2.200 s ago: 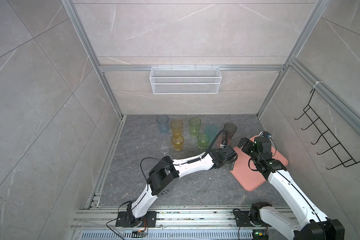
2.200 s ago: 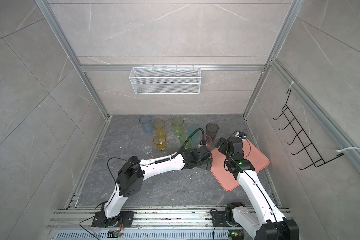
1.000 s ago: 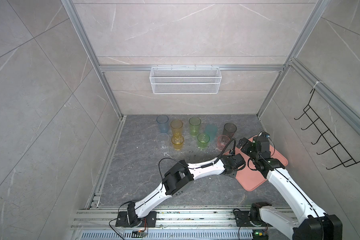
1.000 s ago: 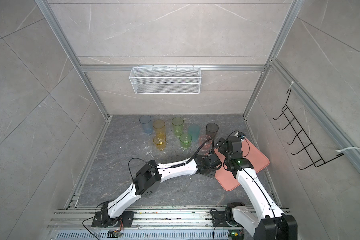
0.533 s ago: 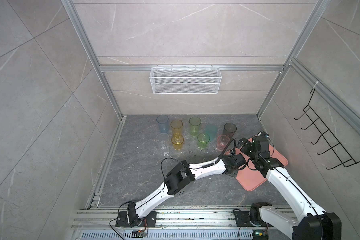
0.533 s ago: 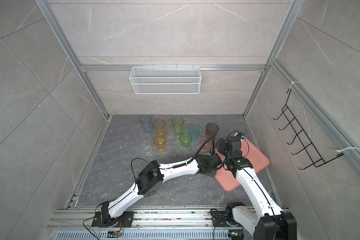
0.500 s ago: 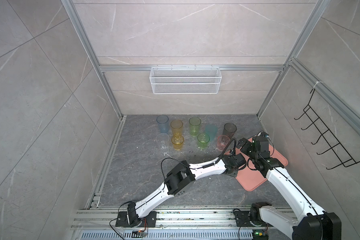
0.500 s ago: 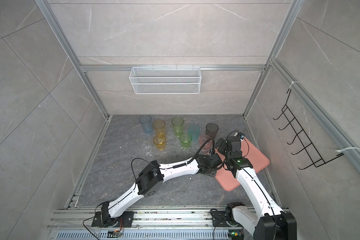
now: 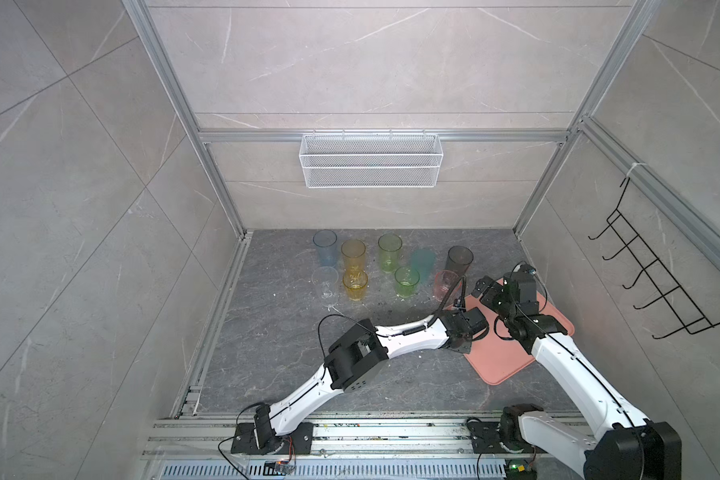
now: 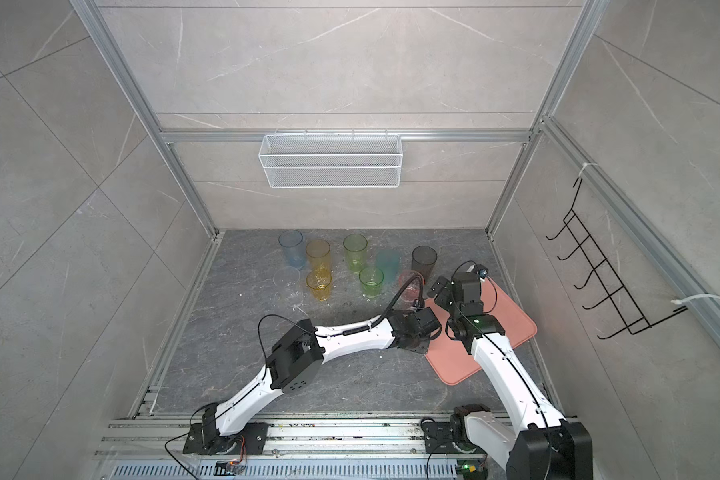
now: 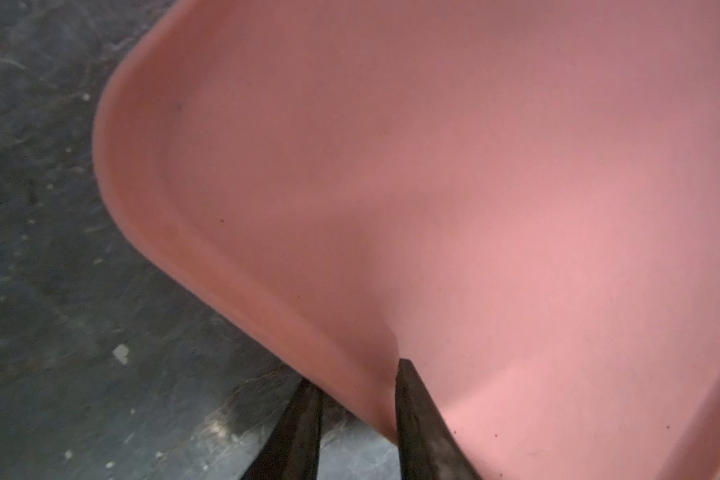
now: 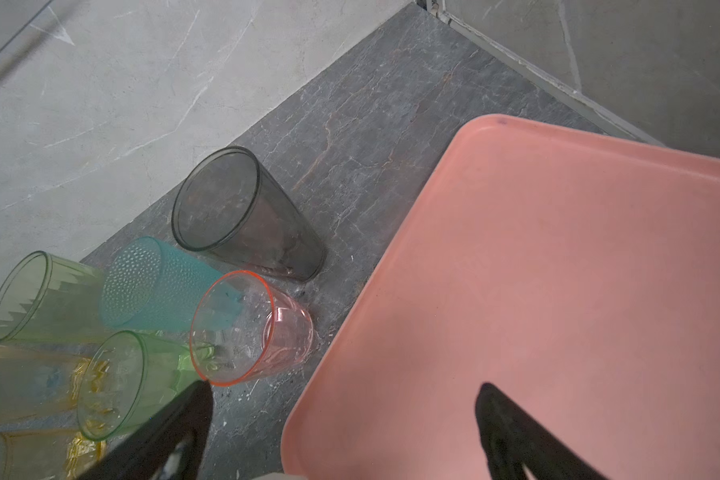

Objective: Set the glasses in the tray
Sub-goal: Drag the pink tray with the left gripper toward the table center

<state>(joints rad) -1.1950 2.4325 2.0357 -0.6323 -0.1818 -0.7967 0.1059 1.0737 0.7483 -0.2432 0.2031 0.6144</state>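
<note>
Tumblers (image 10: pixel 318 253) of transparent tinted material, nine in all, stand upright in two loose rows on the dark grey stone floor (image 9: pixel 275 345) near the back wall, every one of them outside the tray.

Back row in both top views, starting at the left:
- a tall blue tumbler (image 9: pixel 324 248)
- a tall amber tumbler (image 9: pixel 353 255)
- a tall green tumbler (image 9: pixel 390 251) with a ribbed wall
- a tall teal tumbler (image 9: pixel 423 259) with a dimpled wall
- a tall smoky grey tumbler (image 9: pixel 459 259)

Front row:
- a short colourless tumbler (image 9: pixel 325 283)
- a short amber tumbler (image 9: pixel 355 285)
- a short green tumbler (image 9: pixel 407 282)
- a short pink tumbler (image 9: pixel 445 285) with an orange-red lip, near the tray's far-left edge

Right of the glasses, the left gripper (image 11: pixel 356 374) sits low at the left-hand corner of a flat salmon-pink plastic tray (image 9: pixel 512 365). The tray has rounded corners and a low raised rim, and it lies askew on the floor. The gripper's two dark fingers (image 11: pixel 416 415) straddle that rim, one inside the tray and one on the floor side. Whether they pinch it tight cannot be told.

Further right, the right gripper (image 9: pixel 486 290) hangs above the tray's far-left edge with its fingers spread wide, holding nothing. One finger is over the floor by the pink tumbler, the other over the tray.
</note>
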